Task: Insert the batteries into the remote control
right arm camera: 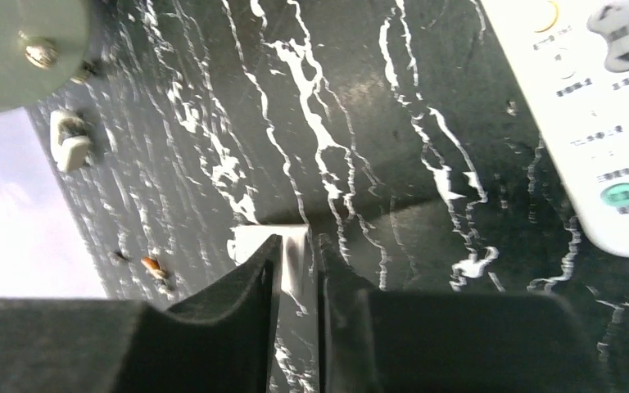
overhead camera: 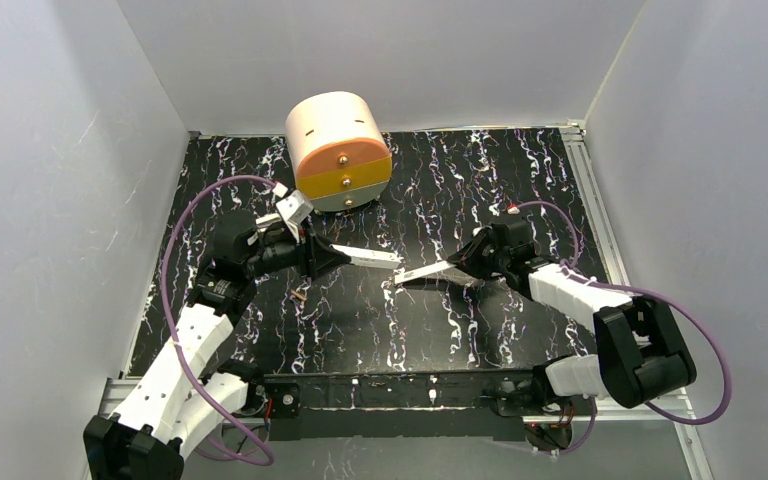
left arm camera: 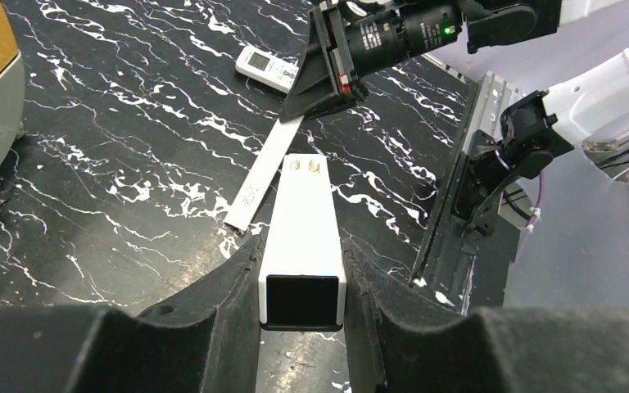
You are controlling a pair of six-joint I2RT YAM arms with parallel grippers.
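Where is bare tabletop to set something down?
Bare: the far patch between the pink-and-orange cylindrical drum and the right metal rail; the near strip along the black front bar. Crowded: the centre, where the left hand and right hand meet.

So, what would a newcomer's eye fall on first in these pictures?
First the big drum with its orange and yellow face, at the back of the table. Then, mid-table, the left gripper clamps a white block, and the right gripper has a thin white strip between its fingers.
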